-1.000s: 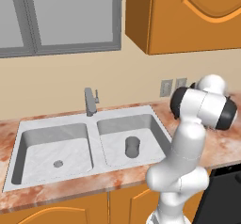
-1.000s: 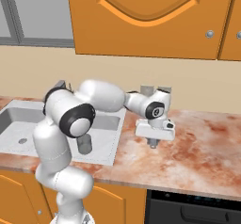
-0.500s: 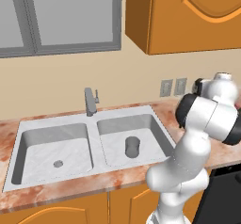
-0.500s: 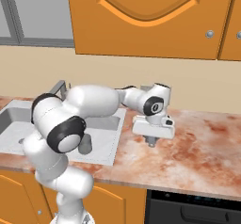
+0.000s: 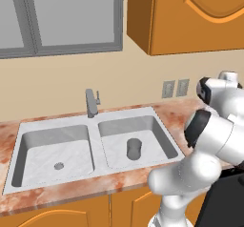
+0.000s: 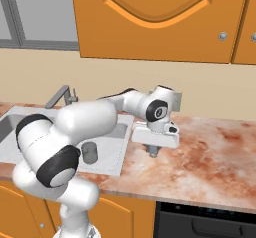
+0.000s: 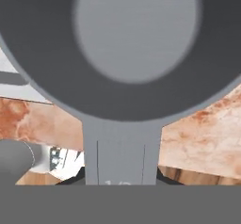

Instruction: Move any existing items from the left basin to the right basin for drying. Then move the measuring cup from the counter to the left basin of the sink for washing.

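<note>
The measuring cup (image 7: pixel 135 44) looms close in the hand view, its round grey bowl seen from above and its flat stick handle running down toward the claw; faint embossed marks sit at the lower end of the handle, cut off by the plain grey band across the bottom of the view and too blurred to read; no other writing shows anywhere. The handle drops between where the fingertips would rise, but the fingers themselves are hidden behind it, so I cannot tell whether the claw is apart or clamped on it. In the right base view the gripper (image 6: pixel 154 151) points down just above the counter (image 6: pixel 215 157), to the right of the sink (image 6: pixel 115 164); a small dark shape hangs beneath the hand, too small to make out. The tumbler (image 5: pixel 134 148) lies in the right basin (image 5: pixel 159 140), near its front middle; the same tumbler (image 6: pixel 90 152) shows beside the arm in the right base view. The left basin (image 5: pixel 33 157) holds only its round drain (image 5: pixel 58 166); the faucet (image 5: pixel 90 102) stands upright behind the divider between the two bowls.
</note>
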